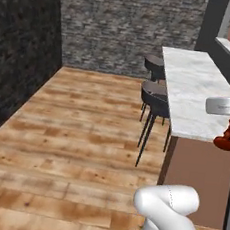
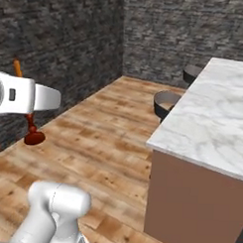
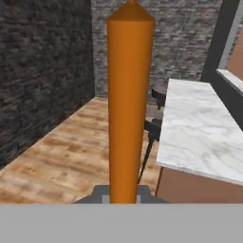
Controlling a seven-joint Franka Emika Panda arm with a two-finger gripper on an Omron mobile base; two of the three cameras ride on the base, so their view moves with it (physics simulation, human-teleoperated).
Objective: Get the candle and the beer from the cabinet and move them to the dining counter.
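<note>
Your gripper point(image 3: 124, 195) has its two dark finger tips closed against the thin orange taper candle point(image 3: 129, 104), which stands upright between them in the hand view and rises up to the top edge. In the left base view you see the candle's small dark red holder point(image 1: 226, 140) hanging under the white hand, over the near edge of the long white marble-topped dining counter point(image 1: 190, 89). In the right base view the same holder point(image 2: 33, 135) hangs in the air above the wooden plank floor point(image 2: 93, 142), with the candle's orange top showing above the hand. Two black round stools point(image 1: 155, 97) stand just beside the counter's left side. Behind them is a grey stone wall point(image 1: 126, 27).
</note>
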